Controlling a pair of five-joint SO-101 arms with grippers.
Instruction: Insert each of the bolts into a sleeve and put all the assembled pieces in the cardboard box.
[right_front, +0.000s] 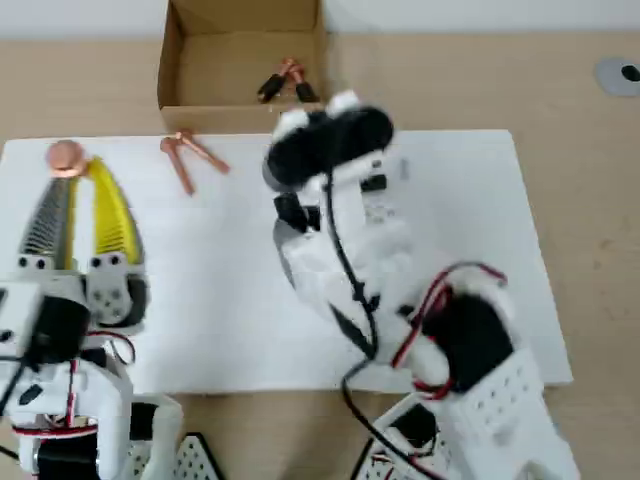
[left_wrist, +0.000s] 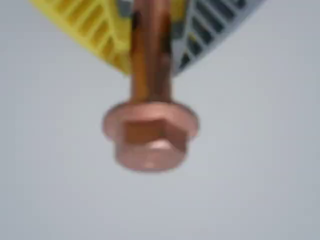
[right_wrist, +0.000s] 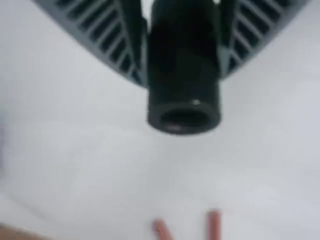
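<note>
Judging by what lies in the cardboard box (right_front: 170, 60) at the top centre of the high view, the job is partly done: what look like two assembled pieces (right_front: 285, 82), copper with black ends, lie inside it in a V. Two loose bolts (right_front: 190, 158) lie on the white sheet (right_front: 230, 290) that covers the wooden bench (right_front: 580, 150). They are just below the box's lower left corner, close together at one end, with no sleeves on them, and they also appear at the lower edge of the right wrist view. The left tool (left_wrist: 152, 62), at the left of the high view, has its yellow and grey fingers (left_wrist: 95, 30) closed on the shank of a copper bolt (left_wrist: 150, 127), whose flanged hex head sticks out past the fingertips over the sheet. The right tool (right_wrist: 182, 72), under the arm in the middle of the high view, is clamped on a black sleeve (right_wrist: 184, 97) with its open bore pointing out beyond the fingertips. The two held parts are well apart, so the step in hand seems to be bringing them together. This pair is not yet joined or boxed, and the two loose bolts would come after it, each needing a sleeve.
</note>
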